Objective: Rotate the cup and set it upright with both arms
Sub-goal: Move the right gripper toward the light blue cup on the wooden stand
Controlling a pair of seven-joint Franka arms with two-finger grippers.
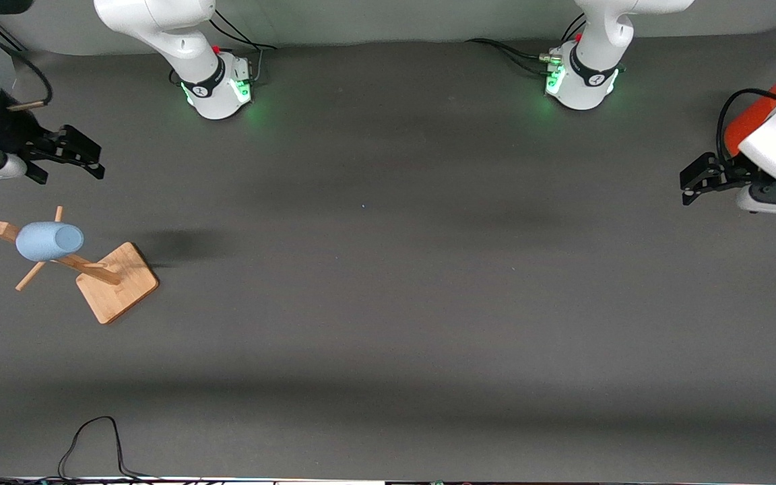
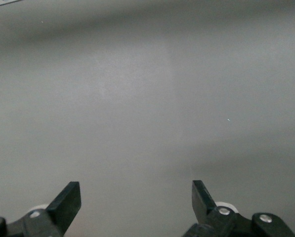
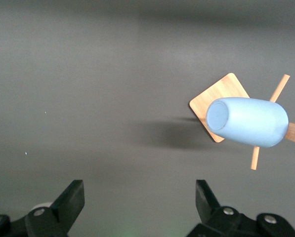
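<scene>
The pale-blue cup (image 1: 49, 241) lies on its side on a peg of a wooden stand (image 1: 118, 283) at the right arm's end of the table. It also shows in the right wrist view (image 3: 248, 122), its closed bottom facing that camera. My right gripper (image 1: 100, 162) hovers open and empty over the table, close to the cup, toward the robots' bases from it. Its fingers show wide apart in the right wrist view (image 3: 137, 197). My left gripper (image 1: 686, 188) is open and empty over bare table at the left arm's end. The left wrist view (image 2: 136, 197) shows only grey table.
An orange-red cover (image 1: 748, 121) sits on the left arm, just above its gripper. A black cable (image 1: 91, 444) loops at the table edge nearest the front camera. The stand's pegs (image 1: 38, 273) stick out sideways around the cup.
</scene>
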